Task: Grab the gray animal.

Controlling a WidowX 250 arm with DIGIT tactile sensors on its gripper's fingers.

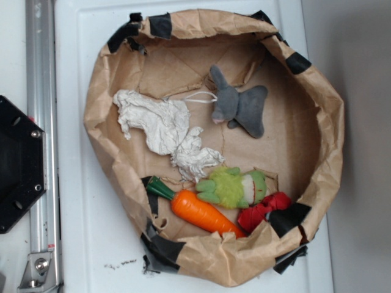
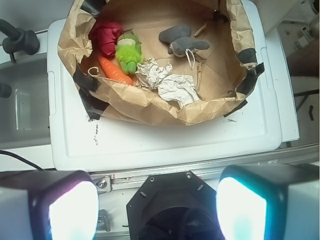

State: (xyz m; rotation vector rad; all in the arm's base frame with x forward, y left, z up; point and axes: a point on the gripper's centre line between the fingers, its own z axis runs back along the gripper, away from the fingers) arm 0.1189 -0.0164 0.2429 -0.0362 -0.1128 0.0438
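**Pincer high over the base, gray animal untouched**

You have a white plastic surface carrying a crumpled brown paper basket. Inside it, the white wrinkly cloth lies just beside the small gray plush animal with long ears, which sits toward the basket's far side in the wrist view, clear of the carrot and green plush. Your pincer is spread wide, holding nothing, well apart from the toy.

Risks: snagging the cloth or the toy's white string loop, or catching the basket's soft wall on descent.
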